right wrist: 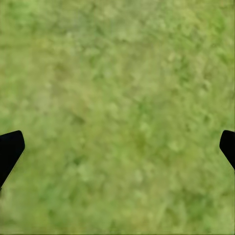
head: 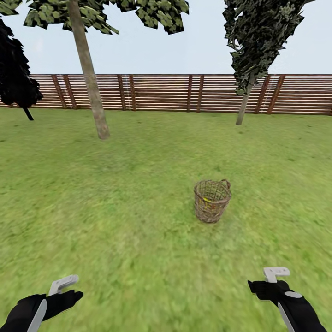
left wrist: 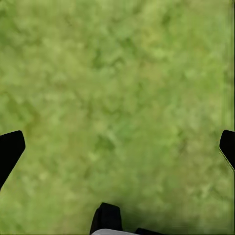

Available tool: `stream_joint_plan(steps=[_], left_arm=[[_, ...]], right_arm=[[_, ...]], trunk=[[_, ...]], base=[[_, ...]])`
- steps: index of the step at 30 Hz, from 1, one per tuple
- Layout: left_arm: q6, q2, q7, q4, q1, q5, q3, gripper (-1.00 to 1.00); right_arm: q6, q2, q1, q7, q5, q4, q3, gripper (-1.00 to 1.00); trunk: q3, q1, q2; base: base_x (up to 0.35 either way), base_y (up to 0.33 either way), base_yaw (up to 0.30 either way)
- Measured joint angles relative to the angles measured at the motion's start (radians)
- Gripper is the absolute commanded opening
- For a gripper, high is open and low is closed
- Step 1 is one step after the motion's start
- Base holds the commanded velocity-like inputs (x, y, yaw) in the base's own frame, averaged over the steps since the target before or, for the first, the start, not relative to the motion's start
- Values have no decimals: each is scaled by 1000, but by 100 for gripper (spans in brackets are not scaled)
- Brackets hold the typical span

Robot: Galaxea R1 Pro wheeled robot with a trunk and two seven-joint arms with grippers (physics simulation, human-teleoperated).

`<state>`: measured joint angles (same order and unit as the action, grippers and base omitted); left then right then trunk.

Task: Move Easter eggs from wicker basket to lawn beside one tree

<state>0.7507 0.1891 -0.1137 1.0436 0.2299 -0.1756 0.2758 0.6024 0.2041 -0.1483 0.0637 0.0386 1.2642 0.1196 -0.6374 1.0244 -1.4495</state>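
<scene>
The wicker basket [head: 211, 201] stands upright on the lawn [head: 115, 207], a little right of centre in the head view. A speck of yellow shows through its lattice; the Easter eggs cannot be made out one by one. The tree [head: 90, 78] with the thick slanted pale trunk rises far off to the basket's left. My left gripper [head: 64, 288] hangs low at the near left, my right gripper [head: 273, 280] low at the near right, both well short of the basket. In each wrist view the dark fingertips [left wrist: 10, 152] [right wrist: 10, 149] stand far apart over bare grass, holding nothing.
A brown slat fence [head: 184, 93] closes the back of the garden. A slim straight-trunked tree [head: 251, 60] stands at the back right, a near-black conifer [head: 16, 74] at the far left. Open grass lies between me and the basket.
</scene>
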Motion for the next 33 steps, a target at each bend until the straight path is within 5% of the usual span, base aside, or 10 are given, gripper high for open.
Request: stream_joint_plan(steps=[33], left_arm=[[-2,-3,0,-1,0,2,-2,100]], right_arm=[[0,3,0,0,0,1,1,100]], trunk=[[0,0,0]], base=[[341,0,0]])
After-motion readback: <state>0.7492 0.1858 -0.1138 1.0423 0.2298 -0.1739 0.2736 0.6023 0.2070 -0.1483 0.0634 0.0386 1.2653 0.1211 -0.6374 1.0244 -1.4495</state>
